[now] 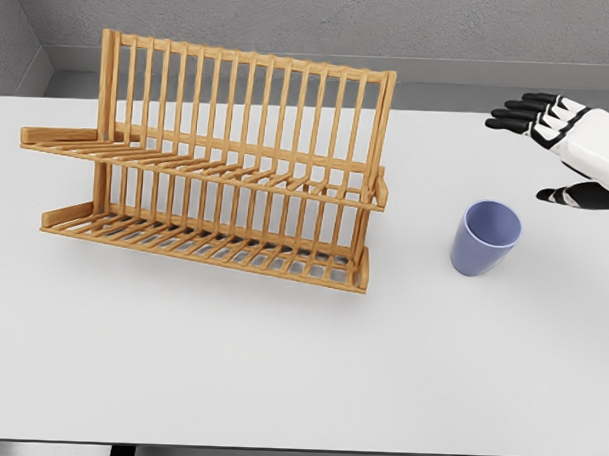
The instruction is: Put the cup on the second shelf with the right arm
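A: One cup [485, 237], one rack, one hand in sight. Nearest us the white table [280, 367] is bare, and the blue cup stands upright on it, right of the wooden dish rack [217, 165] and well apart from it.

B: So which step is this?

A: The reach, I'd judge. Nothing is grasped yet. The right hand [562, 147] hovers beyond the cup and to its right, near but not touching, fingers [519, 110] spread wide and pointing left, thumb hanging below them.

B: And what does the next move call for?

A: Bringing that hand down and in toward the cup's side, closing around its wall, then lifting and carrying it left to the rack's upper shelf [187, 164].

B: Any trouble there?

A: Probably the slats: the upper shelf slopes, so the cup may need careful setting down.

B: The left arm?

A: Not visible.
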Robot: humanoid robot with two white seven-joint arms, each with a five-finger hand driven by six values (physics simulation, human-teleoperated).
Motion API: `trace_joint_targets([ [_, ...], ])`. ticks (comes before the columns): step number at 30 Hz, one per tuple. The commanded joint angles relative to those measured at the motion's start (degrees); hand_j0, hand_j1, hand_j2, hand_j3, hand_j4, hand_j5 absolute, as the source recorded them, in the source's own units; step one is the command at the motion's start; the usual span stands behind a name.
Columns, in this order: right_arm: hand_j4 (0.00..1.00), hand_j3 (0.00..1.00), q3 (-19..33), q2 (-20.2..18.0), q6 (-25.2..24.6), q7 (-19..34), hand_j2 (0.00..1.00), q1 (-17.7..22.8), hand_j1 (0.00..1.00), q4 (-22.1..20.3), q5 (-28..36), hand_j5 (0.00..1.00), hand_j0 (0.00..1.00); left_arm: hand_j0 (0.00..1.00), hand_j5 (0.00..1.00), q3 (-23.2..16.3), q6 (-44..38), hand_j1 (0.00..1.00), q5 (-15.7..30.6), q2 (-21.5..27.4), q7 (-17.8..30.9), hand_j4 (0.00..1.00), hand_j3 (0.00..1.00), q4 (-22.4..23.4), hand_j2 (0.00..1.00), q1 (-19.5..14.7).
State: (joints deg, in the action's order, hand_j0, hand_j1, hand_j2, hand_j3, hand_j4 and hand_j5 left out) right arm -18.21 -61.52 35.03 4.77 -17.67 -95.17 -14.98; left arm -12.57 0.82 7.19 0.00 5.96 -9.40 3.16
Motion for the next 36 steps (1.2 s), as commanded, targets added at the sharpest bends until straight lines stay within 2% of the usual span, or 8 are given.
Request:
trace_joint_targets([
  [1, 1.00, 1.00, 0.0, -0.4, 0.0, 0.0, 1.00, 0.0, 1.00, 0.1, 0.4, 1.00, 1.00, 1.00, 1.00, 0.0, 0.0, 1.00, 0.0, 0.0, 0.0, 1.00, 1.00, 0.0, 1.00, 0.0],
  [8, 1.00, 1.00, -0.2, -4.8, 0.0, -1.9, 1.00, 1.9, 1.00, -0.2, 5.8, 1.00, 1.00, 1.00, 1.00, 0.0, 0.0, 1.00, 0.0, 0.0, 0.0, 1.00, 1.00, 0.0, 1.00, 0.0],
  [11, 1.00, 1.00, 5.2, -4.4, 0.0, 22.1, 1.00, 0.9, 1.00, 0.2, 6.5, 1.00, 1.00, 1.00, 1.00, 0.0, 0.0, 1.00, 0.0, 0.0, 0.0, 1.00, 1.00, 0.0, 1.00, 0.0],
  [13, 1.00, 1.00, 6.4, -3.6, 0.0, 27.5, 1.00, 1.0, 1.00, 1.0, 6.5, 1.00, 1.00, 1.00, 1.00, 0.0, 0.0, 1.00, 0.0, 0.0, 0.0, 1.00, 1.00, 0.0, 1.00, 0.0],
  [19, 1.00, 1.00, 5.3, -1.0, 0.0, 30.2, 1.00, -1.9, 1.00, 0.8, 5.6, 1.00, 1.00, 1.00, 1.00, 0.0, 0.0, 1.00, 0.0, 0.0, 0.0, 1.00, 1.00, 0.0, 1.00, 0.0],
  [22, 1.00, 1.00, -8.4, 4.0, 0.0, 30.2, 1.00, -15.6, 1.00, 2.8, 5.6, 1.00, 1.00, 1.00, 1.00, 0.0, 0.1, 1.00, 0.0, 0.0, 0.0, 1.00, 1.00, 0.0, 1.00, 0.0],
  [32, 1.00, 1.00, -9.5, 1.8, 0.0, 30.2, 1.00, -17.8, 1.00, 2.4, 4.7, 1.00, 1.00, 1.00, 1.00, 0.0, 0.0, 1.00, 0.0, 0.0, 0.0, 1.00, 1.00, 0.0, 1.00, 0.0],
  [36, 1.00, 1.00, -9.9, 1.2, 0.0, 30.2, 1.00, -15.3, 1.00, 0.4, 4.8, 1.00, 1.00, 1.00, 1.00, 0.0, 0.1, 1.00, 0.0, 0.0, 0.0, 1.00, 1.00, 0.0, 1.00, 0.0],
])
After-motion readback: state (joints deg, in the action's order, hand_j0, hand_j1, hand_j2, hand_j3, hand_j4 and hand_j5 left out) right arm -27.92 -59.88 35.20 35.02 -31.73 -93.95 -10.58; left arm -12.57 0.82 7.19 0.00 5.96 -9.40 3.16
